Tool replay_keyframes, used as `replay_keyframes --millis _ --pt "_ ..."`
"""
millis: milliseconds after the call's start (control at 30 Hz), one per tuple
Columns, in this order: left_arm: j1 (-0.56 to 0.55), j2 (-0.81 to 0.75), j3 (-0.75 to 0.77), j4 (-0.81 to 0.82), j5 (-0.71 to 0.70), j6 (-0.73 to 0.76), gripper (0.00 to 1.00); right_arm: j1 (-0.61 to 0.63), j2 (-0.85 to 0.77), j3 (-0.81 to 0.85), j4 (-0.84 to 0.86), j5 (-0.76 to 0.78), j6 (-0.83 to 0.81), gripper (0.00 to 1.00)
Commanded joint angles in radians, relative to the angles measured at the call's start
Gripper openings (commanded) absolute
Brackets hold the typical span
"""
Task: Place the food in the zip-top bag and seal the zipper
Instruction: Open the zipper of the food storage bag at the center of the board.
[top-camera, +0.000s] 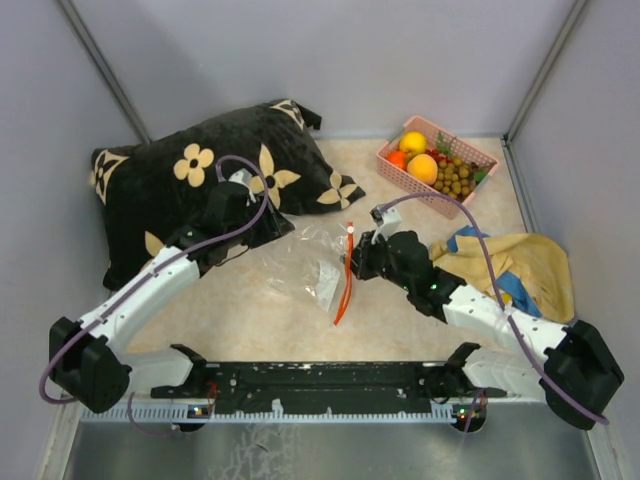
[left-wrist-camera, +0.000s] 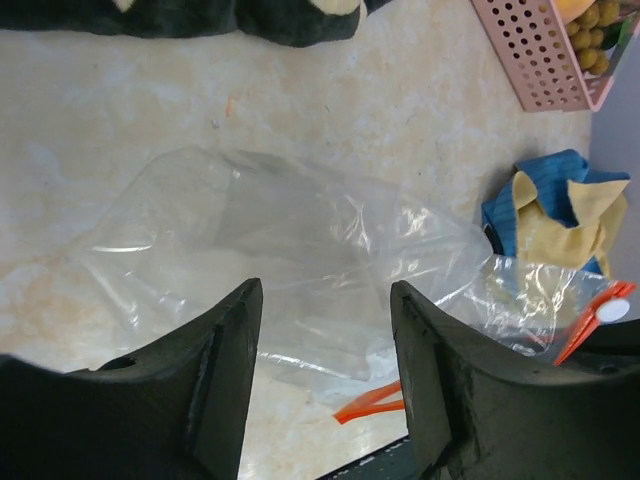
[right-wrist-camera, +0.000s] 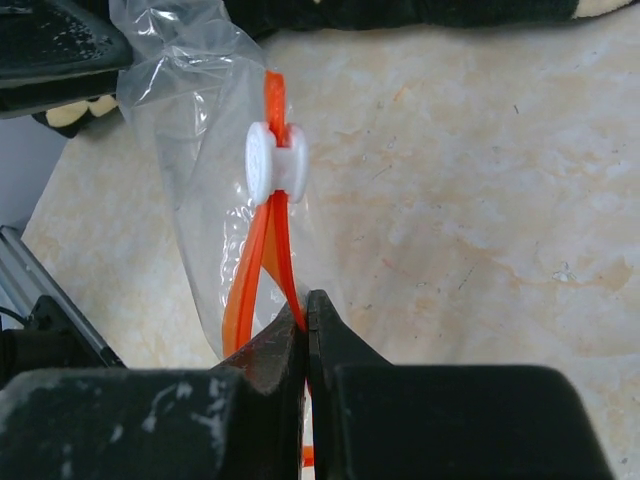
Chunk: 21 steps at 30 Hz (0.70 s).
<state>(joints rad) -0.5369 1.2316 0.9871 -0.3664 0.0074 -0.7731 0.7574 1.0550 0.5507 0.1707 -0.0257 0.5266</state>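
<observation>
Table surface (top-camera: 250, 320): beige, marbled. Clear crinkly zip-top bag (top-camera: 305, 262) lies flat near the table centre, with no food inside it. Pink perforated basket (top-camera: 402, 170) stands at the far-right corner and holds the toy fruit (top-camera: 423, 166), well apart from the bag. Right gripper (top-camera: 358, 262) is clamped on the thin orange-red zipper strip (top-camera: 346, 280) at the bag's right edge. The strip's long axis runs from the far side toward the near edge. A white slider (right-wrist-camera: 272, 163) sits on the strip just beyond the fingertips. Left gripper (left-wrist-camera: 325, 350) hovers with jaws spread over the bag's left part, gripping nothing. The basket lies to the far right, nearer the right arm, which is occupied.
</observation>
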Motion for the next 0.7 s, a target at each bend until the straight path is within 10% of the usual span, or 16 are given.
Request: replay_keyframes --millis 0,667 --pt "-0.014 -0.025 0.072 -0.1 -0.06 0.169 0.61 0.007 0.008 0.128 -0.153 0.043 0.002 0.0" --pt "-0.395 -0.008 0.181 -0.006 -0.274 0.366 0.74 -0.054 0.145 0.507 -0.515 0.012 0.028 0.0"
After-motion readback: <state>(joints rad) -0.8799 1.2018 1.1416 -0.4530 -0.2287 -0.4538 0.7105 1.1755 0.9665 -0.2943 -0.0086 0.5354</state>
